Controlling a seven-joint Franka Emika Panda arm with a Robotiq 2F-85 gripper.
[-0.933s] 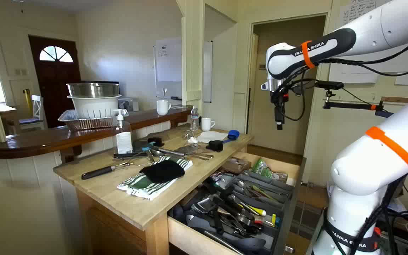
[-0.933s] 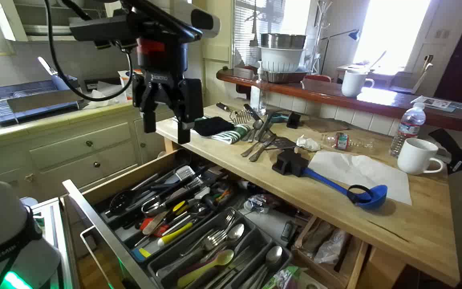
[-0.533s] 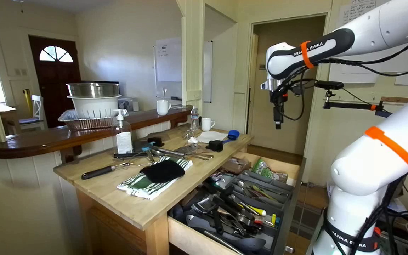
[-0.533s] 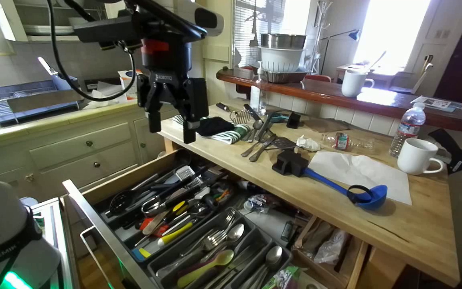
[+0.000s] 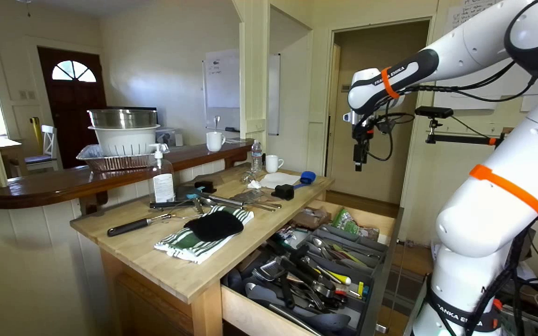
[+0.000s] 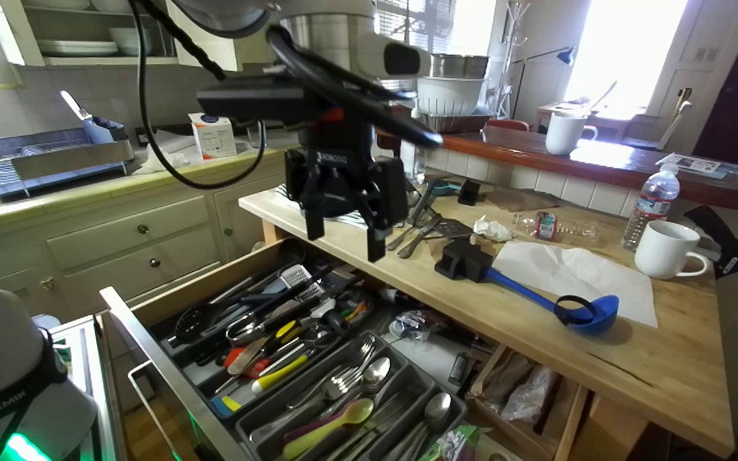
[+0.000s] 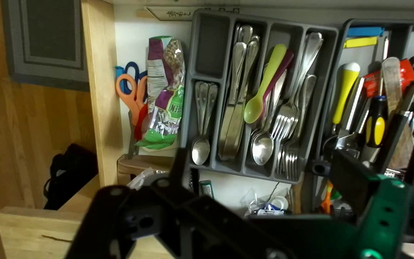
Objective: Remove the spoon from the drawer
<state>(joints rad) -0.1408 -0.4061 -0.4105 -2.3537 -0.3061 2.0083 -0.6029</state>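
1 pale yellow-green, plastic-looking spoon (image 7: 268, 79), slim-handled with a smooth oval bowl, slants across a maroon utensil (image 7: 281, 68) in the grey compartmented plastic tray (image 7: 210, 46). Beneath it we see shiny, stacked steel spoons (image 7: 262, 148); smaller, slender steel spoons (image 7: 202, 138) lie apart from them, bowls together. We cannot tell which spoon is meant, but all rest inside the pulled-out light-wood drawer (image 7: 103, 93). Higher up, the black 2-fingered gripper (image 6: 346, 237) is released, its jaws standing apart.
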